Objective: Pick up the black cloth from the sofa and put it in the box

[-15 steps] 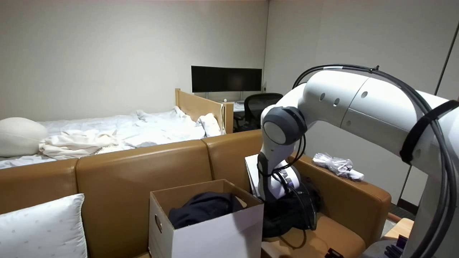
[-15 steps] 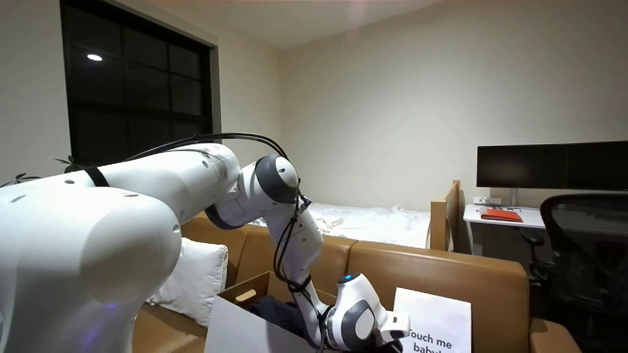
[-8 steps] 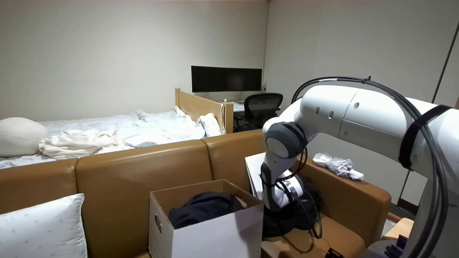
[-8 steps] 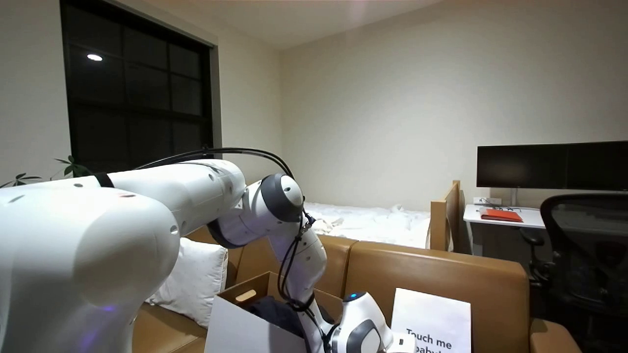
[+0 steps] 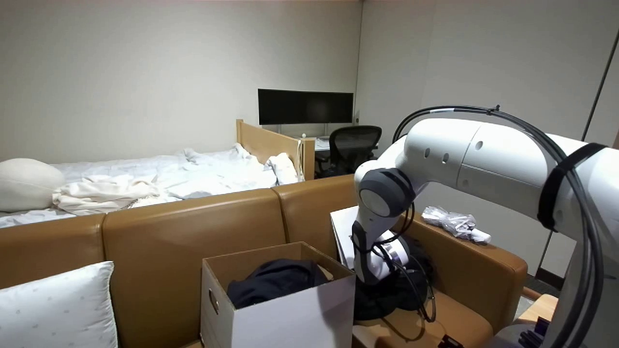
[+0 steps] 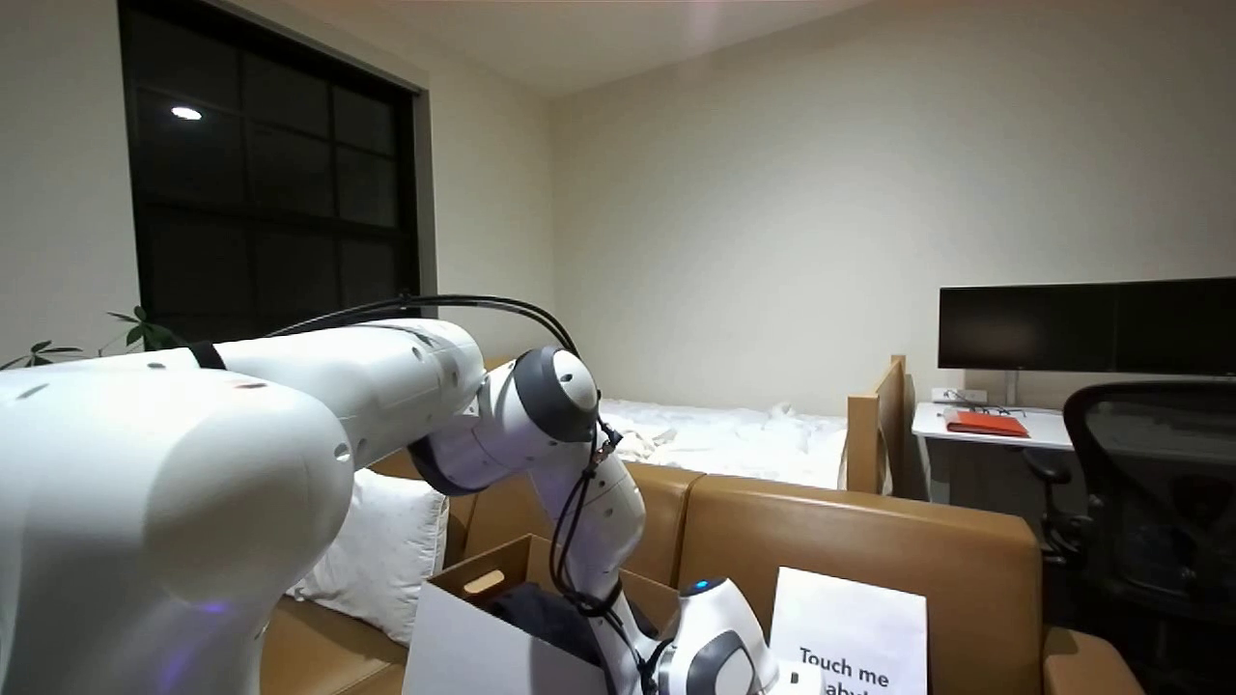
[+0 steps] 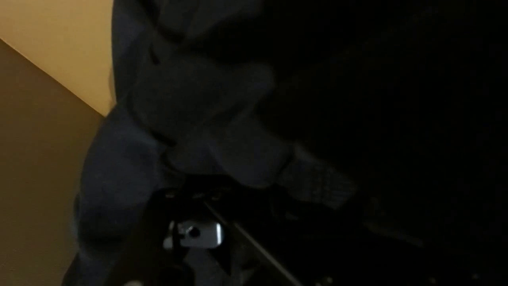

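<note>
Black cloth [image 7: 206, 99], one heap on one sofa [image 5: 198, 227] beside one box [image 5: 290, 321], jaws' state unclear.

Brown sofa [image 5: 193, 227] with white pillow [image 5: 58, 307], open box [image 5: 290, 321], black cloth [image 5: 375, 307], leaning sign [image 6: 845, 618], crumpled plastic [image 5: 450, 222] on armrest [image 5: 478, 270]

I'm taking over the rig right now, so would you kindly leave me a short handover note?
Gripper: low at the black cloth; the wrist view is too dark to tell open from shut.
Things: that cloth lies on the sofa, beside the open-topped box.
Done: another dark cloth is in the box; the black one is not yet.
Left: confirm the grip, lift it over the box wall, release inside.
</note>
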`<state>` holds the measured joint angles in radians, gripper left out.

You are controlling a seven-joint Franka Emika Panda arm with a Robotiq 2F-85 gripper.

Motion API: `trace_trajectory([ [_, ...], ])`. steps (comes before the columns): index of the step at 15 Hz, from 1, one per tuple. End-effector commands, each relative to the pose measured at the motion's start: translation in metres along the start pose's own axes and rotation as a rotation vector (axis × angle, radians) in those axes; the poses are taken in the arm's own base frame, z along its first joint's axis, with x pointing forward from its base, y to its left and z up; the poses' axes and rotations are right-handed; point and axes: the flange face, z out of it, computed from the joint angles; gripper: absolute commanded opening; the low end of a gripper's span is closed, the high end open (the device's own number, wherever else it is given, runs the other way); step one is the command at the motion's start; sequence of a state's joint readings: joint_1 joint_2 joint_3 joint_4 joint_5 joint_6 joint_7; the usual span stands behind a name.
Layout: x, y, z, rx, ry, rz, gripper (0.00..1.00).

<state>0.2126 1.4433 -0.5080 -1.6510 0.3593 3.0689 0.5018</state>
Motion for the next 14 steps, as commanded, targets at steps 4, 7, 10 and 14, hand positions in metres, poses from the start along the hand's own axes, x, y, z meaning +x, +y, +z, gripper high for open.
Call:
trace_trajectory([
  [4, -0.009, 0.005, 0.009, -0.016, -0.104, 0.010, 0.05],
  [7, -0.006, 0.004, 0.000, -0.016, -0.156, 0.007, 0.00],
  [10, 0.001, 0.002, -0.025, -0.008, -0.209, -0.001, 0.01],
  [14, 0.008, 0.004, -0.079, -0.004, -0.254, -0.009, 0.01],
])
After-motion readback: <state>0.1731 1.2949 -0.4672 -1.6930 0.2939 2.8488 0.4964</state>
